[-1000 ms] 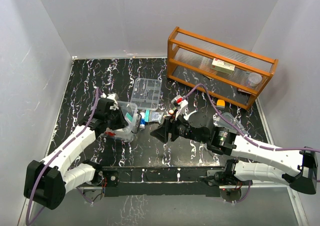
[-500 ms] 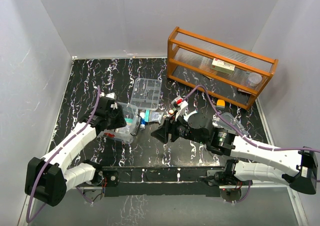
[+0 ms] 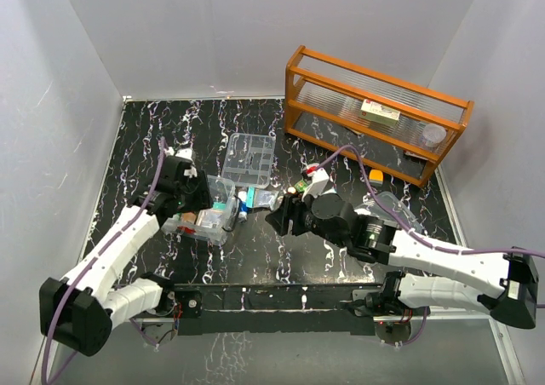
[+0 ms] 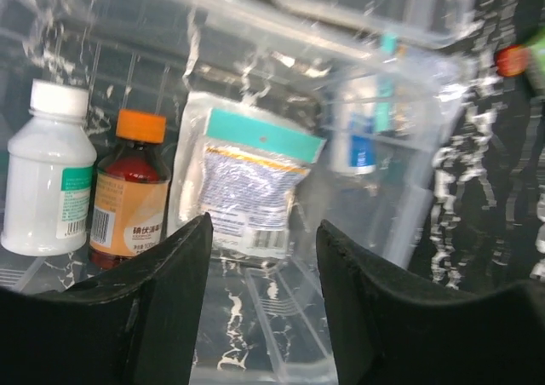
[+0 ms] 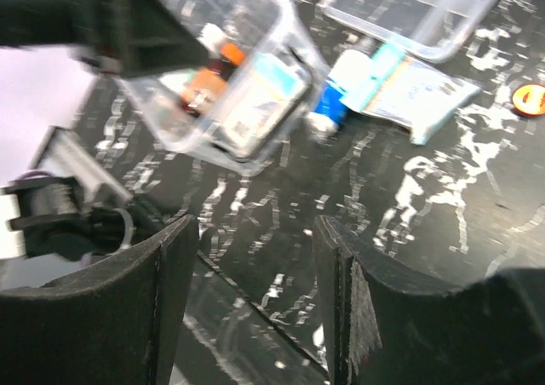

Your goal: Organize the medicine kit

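Note:
The medicine kit's clear box (image 3: pixel 223 221) (image 4: pixel 400 198) (image 5: pixel 174 104) lies on the black marbled table, left of centre. Inside it are a white bottle (image 4: pixel 47 181), a brown bottle with an orange cap (image 4: pixel 132 193) and a teal-topped sachet (image 4: pixel 251 181) (image 5: pixel 260 104). My left gripper (image 3: pixel 192 199) (image 4: pixel 264 257) is open at the box's left side, its fingers above the box's inside, over the sachet. The kit's clear divided tray (image 3: pixel 249 158) (image 5: pixel 417 6) sits behind the box. My right gripper (image 3: pixel 278 218) (image 5: pixel 255 266) hangs open over bare table, right of the box.
Loose packets and a small blue-labelled bottle (image 3: pixel 254 199) (image 5: pixel 396 83) lie between box and tray. An orange wooden rack (image 3: pixel 375 112) stands at the back right, with a small yellow-orange item (image 3: pixel 375 176) in front of it. An orange cap (image 5: pixel 532 98) lies nearby. The table's front edge is well in front of my right gripper.
My left gripper has opened and let go of the teal-topped sachet. The right gripper has shifted slightly right and back.

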